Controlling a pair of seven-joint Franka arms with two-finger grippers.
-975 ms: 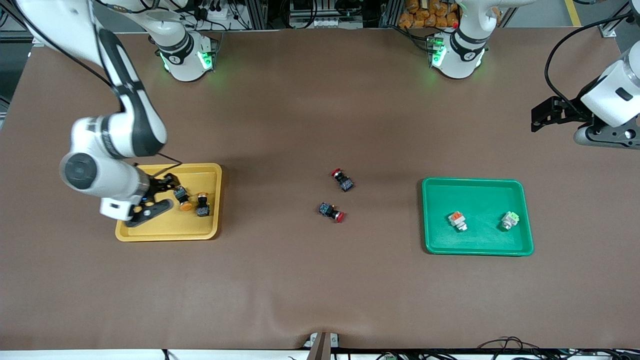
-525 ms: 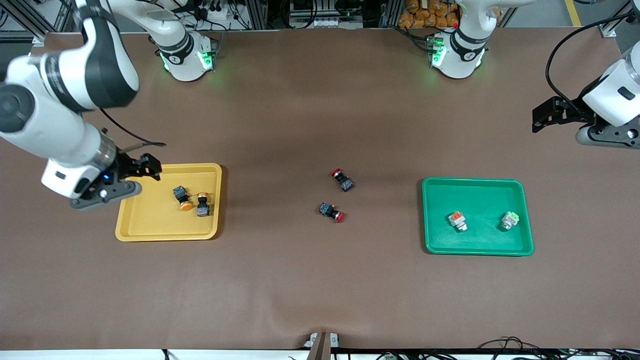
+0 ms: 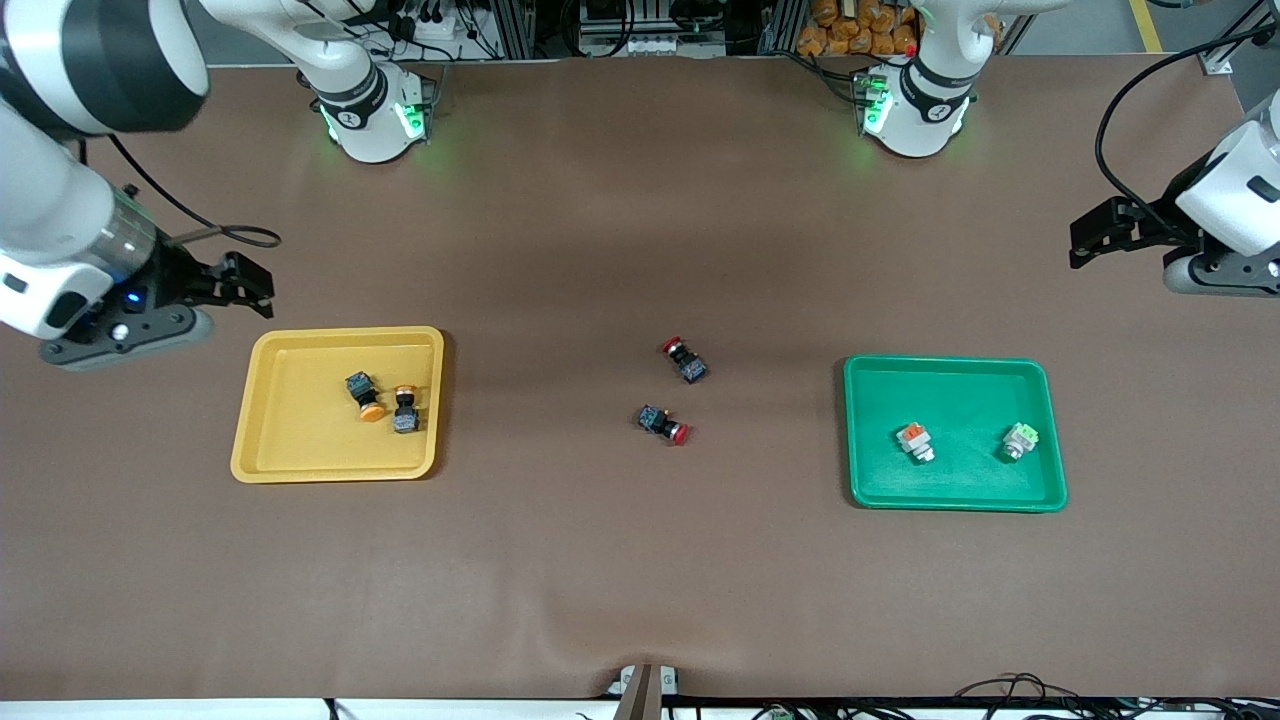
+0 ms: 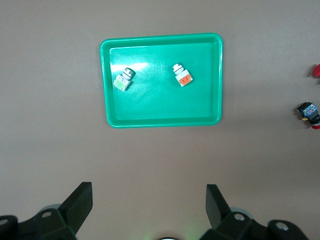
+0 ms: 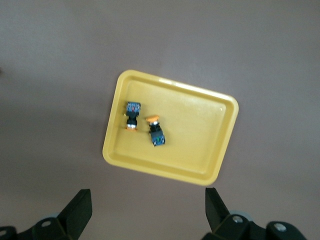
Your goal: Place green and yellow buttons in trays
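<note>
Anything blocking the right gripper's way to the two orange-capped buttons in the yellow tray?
Nothing visible. The right gripper is open, up over bare table just off the yellow tray. The two orange-capped buttons lie side by side in the tray with nothing over them. The left gripper waits, open, at its own end.

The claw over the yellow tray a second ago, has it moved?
Yes. The right gripper has left the yellow tray; it now hangs over bare table beside the tray's corner, jaws open.

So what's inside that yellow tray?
Two black-bodied buttons with orange-yellow caps lie side by side in the yellow tray. Nothing covers them; the right gripper is open and off to the tray's side.
</note>
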